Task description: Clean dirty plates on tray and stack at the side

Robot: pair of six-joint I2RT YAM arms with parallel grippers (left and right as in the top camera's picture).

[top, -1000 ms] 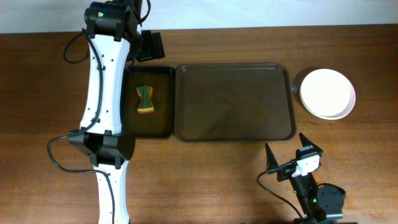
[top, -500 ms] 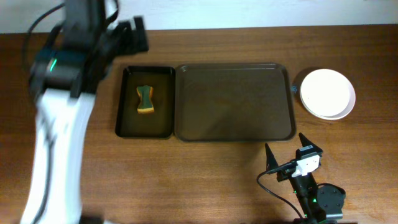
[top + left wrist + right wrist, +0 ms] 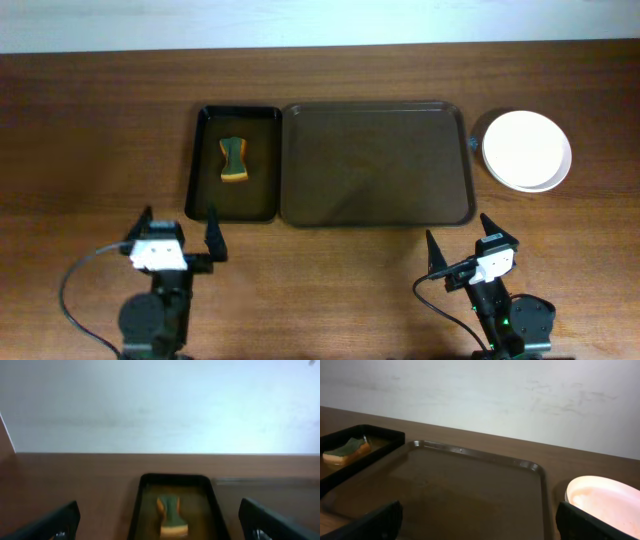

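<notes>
A large dark tray (image 3: pixel 376 164) lies mid-table with nothing on it; it also shows in the right wrist view (image 3: pixel 445 490). White plates (image 3: pixel 526 150) are stacked on the table right of the tray, and show in the right wrist view (image 3: pixel 607 502). A green-and-yellow sponge (image 3: pixel 234 160) lies in a small black tray (image 3: pixel 234 205), seen too in the left wrist view (image 3: pixel 172 515). My left gripper (image 3: pixel 178 232) is open and empty near the front edge, below the small tray. My right gripper (image 3: pixel 465 240) is open and empty, in front of the large tray.
The wooden table (image 3: pixel 90 140) stretches left of the small tray. A white wall runs behind the table's far edge.
The left arm has swung back from over the small tray's far end to its rest pose at the front left. The right arm has not moved.
</notes>
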